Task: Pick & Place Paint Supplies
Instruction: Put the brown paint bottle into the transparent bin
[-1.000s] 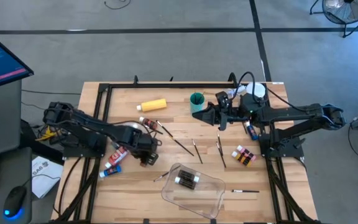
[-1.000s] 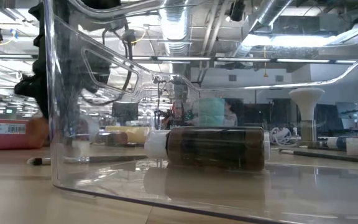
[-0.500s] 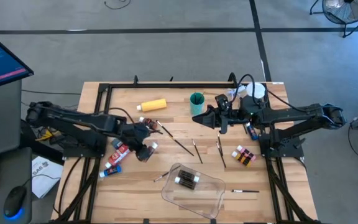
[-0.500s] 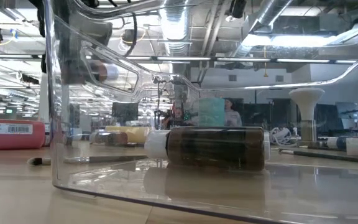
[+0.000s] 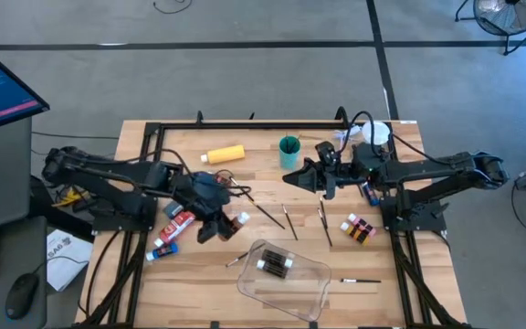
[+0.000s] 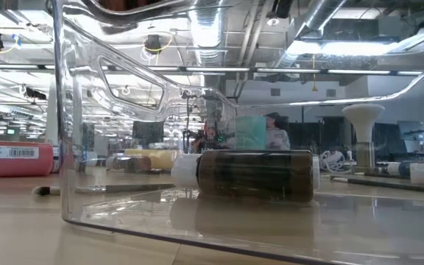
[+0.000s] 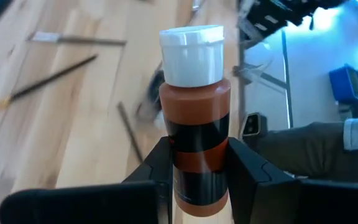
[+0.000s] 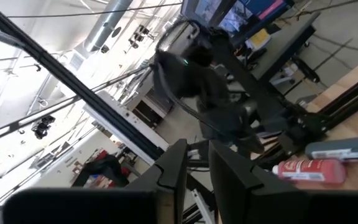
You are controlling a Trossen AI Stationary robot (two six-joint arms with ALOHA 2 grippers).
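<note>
Seen from above, the left gripper point(image 5: 229, 222) is hovering over the middle of the wooden bench point(image 5: 190, 274), its fingers point(image 7: 155, 171) clamping a small brown paint bottle point(image 7: 194, 118) with a white cap, between the red tube point(image 5: 179, 221) and the clear tray point(image 5: 307, 285). The right gripper point(image 5: 292, 177) is hanging just below the teal cup point(image 5: 289, 148), its fingers point(image 8: 173, 165) drawn narrow with only a slim gap, and nothing is visibly between them. Two more brown bottles are lying on their sides inside the tray, while thin brushes point(image 5: 268, 214) and the yellow bottle point(image 5: 226, 154) are resting on the bench.
</note>
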